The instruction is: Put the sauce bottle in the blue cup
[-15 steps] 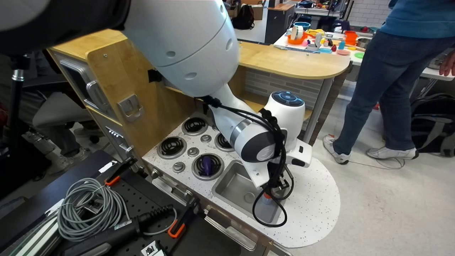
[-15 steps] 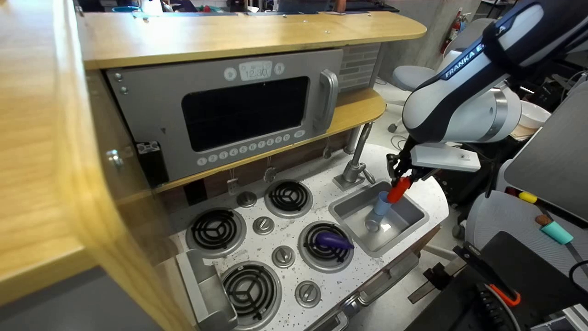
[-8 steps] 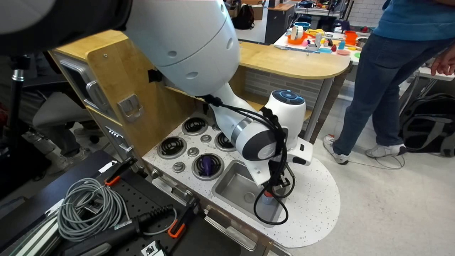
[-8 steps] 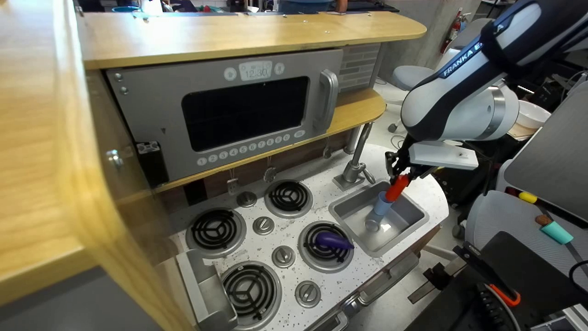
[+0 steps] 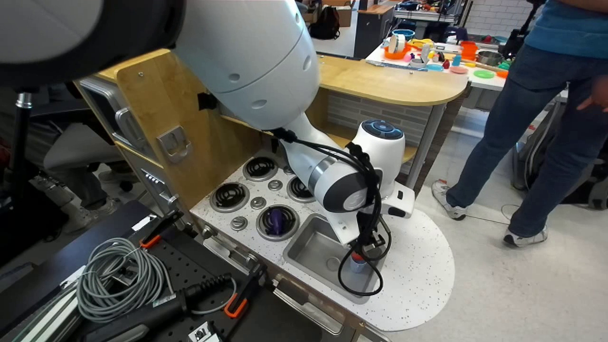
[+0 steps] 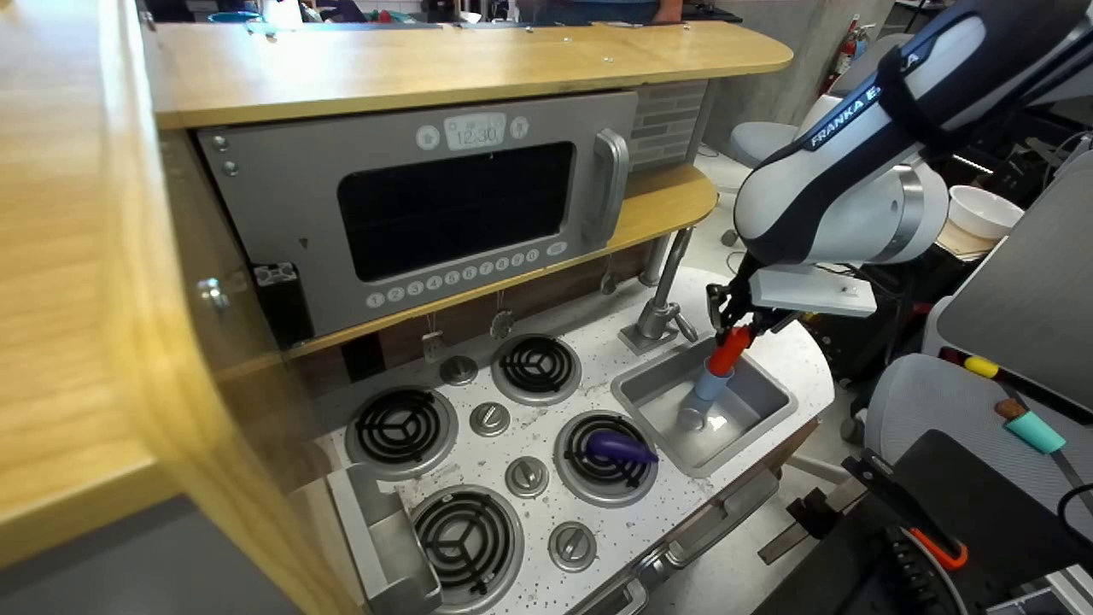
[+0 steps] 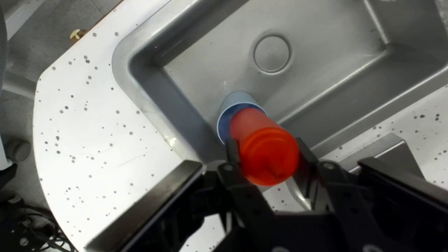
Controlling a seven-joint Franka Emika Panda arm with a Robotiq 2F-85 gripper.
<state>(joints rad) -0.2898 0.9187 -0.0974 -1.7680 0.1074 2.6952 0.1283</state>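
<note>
The sauce bottle is a red plastic bottle (image 7: 251, 120) with an orange-red end facing the wrist camera. It also shows in both exterior views (image 6: 727, 351) (image 5: 358, 256). My gripper (image 7: 269, 154) is shut on it, with one finger (image 7: 232, 151) on each side. The blue cup (image 7: 237, 98) stands in the sink; it shows in both exterior views (image 6: 710, 384) (image 5: 357, 267). The bottle is tilted, and its lower end overlaps the cup's mouth and appears to be just inside. The cup's inside is partly hidden by the bottle.
The grey sink (image 6: 636, 418) surrounds the cup, with its wall close by. A metal faucet (image 6: 657, 318) stands beside the sink. A purple toy eggplant (image 6: 616, 445) lies on a burner. A toy microwave (image 6: 461, 188) is behind. A person (image 5: 517, 114) stands near the counter.
My gripper has moved slightly towards the cup, with the bottle in it. The bottle's lower end has gone from beside the cup's rim to its mouth. The person has shifted.
</note>
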